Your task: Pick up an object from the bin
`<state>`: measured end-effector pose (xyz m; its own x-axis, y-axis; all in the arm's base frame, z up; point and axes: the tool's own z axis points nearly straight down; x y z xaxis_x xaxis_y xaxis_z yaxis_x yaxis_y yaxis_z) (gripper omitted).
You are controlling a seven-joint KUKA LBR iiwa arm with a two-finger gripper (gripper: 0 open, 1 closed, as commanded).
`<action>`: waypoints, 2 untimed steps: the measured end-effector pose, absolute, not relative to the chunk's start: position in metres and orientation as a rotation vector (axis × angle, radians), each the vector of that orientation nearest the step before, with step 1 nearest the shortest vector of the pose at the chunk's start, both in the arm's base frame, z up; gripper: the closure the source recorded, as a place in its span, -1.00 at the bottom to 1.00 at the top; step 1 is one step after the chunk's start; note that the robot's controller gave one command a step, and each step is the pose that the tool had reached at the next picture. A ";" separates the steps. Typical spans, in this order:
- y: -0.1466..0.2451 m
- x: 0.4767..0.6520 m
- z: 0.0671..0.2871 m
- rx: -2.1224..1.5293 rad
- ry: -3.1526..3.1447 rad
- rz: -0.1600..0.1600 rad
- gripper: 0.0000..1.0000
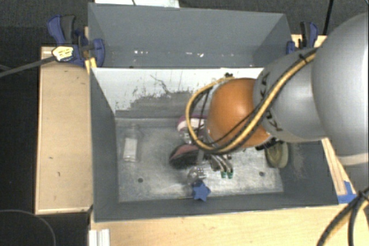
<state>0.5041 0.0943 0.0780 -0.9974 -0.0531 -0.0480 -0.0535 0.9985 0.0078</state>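
My gripper [203,171] hangs low over the middle of the bin floor, mostly hidden under the arm's orange cover. Just left of it lies a dark, rounded maroon-black thing [182,156], touching or nearly touching it. A small blue piece [200,192] sits right below the gripper, by the bin's front wall. A pink and white thing [191,123] peeks out behind the cover, towards the back wall.
A small clear bottle [130,148] lies apart on the left of the floor. An olive-tan round thing [278,154] rests at the right, partly under the arm. The arm covers the bin's right half.
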 end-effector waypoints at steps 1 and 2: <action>0.094 0.498 0.074 -0.084 3.123 0.008 1.00; 0.103 0.501 0.205 -0.037 3.132 0.004 1.00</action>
